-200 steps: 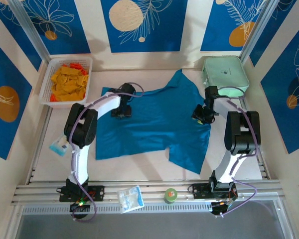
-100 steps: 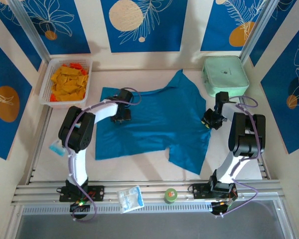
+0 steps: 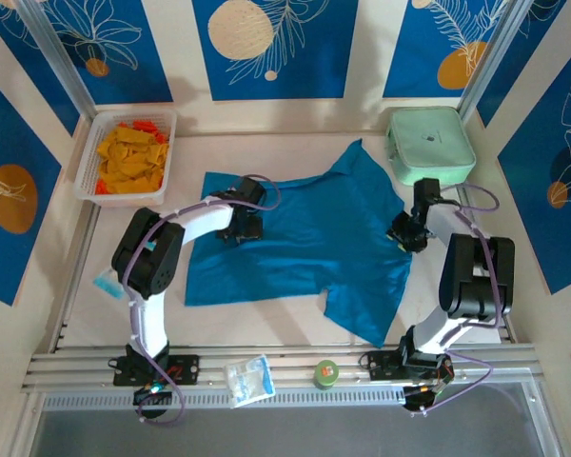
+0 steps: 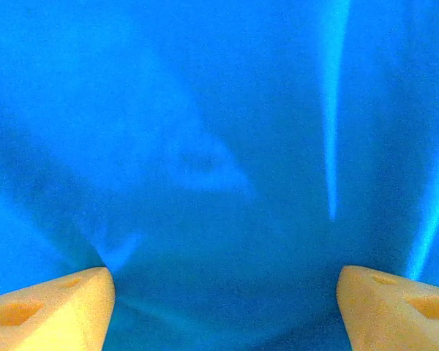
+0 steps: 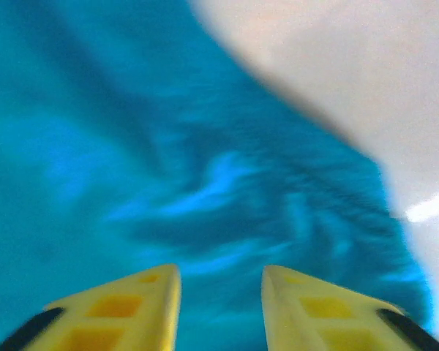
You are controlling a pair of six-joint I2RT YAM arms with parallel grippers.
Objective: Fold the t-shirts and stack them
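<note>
A single teal-blue t-shirt [image 3: 305, 243] lies spread and rumpled across the middle of the table, one sleeve pointing to the back [image 3: 357, 162] and a flap reaching the front [image 3: 362, 309]. My left gripper [image 3: 243, 226] rests low over the shirt's left part. In the left wrist view its jaws [image 4: 224, 278] stand wide open over smooth cloth [image 4: 219, 146]. My right gripper [image 3: 405, 232] is at the shirt's right edge. Its yellow fingers [image 5: 150, 300] are apart, with wrinkled cloth [image 5: 205, 190] showing through the gap and bare table [image 5: 351, 66] beyond.
A white basket [image 3: 86, 162] of orange pieces stands back left, and a mint-green case [image 3: 430, 143] back right, close to my right arm. A clear packet [image 3: 247, 378] and a green roll [image 3: 325, 373] lie on the front rail. A small packet [image 3: 109, 283] lies at the left.
Both grippers have shifted right and nearer, and the shirt has slid right with them. Both pairs of jaws stand wider apart than before.
</note>
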